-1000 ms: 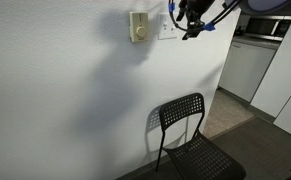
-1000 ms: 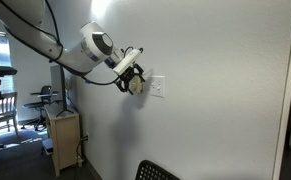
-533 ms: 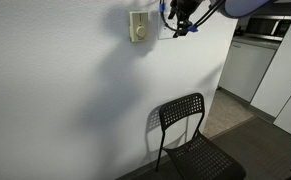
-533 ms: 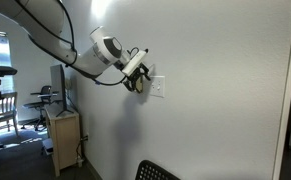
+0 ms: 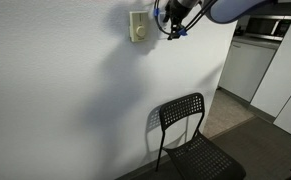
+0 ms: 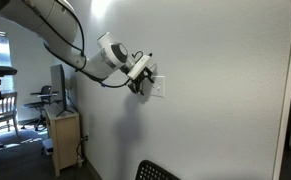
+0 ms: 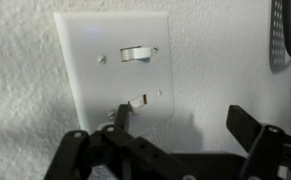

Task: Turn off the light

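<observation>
The light switch point(image 7: 115, 75) is a white wall plate with two small toggles, one above the other, left of the middle in the wrist view. In an exterior view it shows as a small white plate point(image 6: 158, 87) on the wall. My gripper point(image 7: 185, 125) is open and empty, pressed close to the wall. One finger tip sits at the lower toggle point(image 7: 142, 100); the other finger is off the plate to the right. In both exterior views the gripper point(image 5: 173, 22) point(image 6: 142, 80) is at the plate and hides most of it in the first. No lamp shows.
A cream-yellow box with a round dial point(image 5: 138, 26) hangs on the wall beside the switch. A black metal chair point(image 5: 190, 135) stands below against the wall. A wooden cabinet point(image 6: 63, 140) stands by the wall under the arm.
My gripper has moved along the wall toward the switch plate and closer to it, and now covers most of the plate in the first exterior view.
</observation>
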`<control>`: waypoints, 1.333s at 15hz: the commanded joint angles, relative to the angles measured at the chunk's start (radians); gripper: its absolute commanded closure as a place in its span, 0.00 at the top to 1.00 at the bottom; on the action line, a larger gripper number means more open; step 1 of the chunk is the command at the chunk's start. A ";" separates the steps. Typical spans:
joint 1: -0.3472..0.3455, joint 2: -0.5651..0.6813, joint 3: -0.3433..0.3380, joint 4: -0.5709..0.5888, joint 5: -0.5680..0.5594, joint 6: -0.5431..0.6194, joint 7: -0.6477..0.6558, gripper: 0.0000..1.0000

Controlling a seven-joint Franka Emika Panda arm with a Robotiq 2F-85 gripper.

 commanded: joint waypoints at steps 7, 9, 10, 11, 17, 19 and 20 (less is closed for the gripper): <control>-0.009 0.055 0.009 0.071 0.051 -0.146 -0.008 1.00; -0.015 0.062 0.021 0.080 0.105 -0.174 -0.024 1.00; -0.017 0.065 0.026 0.082 0.137 -0.193 -0.033 1.00; -0.019 0.070 0.027 0.086 0.164 -0.191 -0.037 1.00; -0.019 -0.021 0.012 -0.008 0.213 -0.212 0.009 1.00; -0.006 -0.006 0.007 0.041 0.215 -0.307 0.064 1.00; -0.004 -0.022 0.009 0.036 0.219 -0.350 0.091 1.00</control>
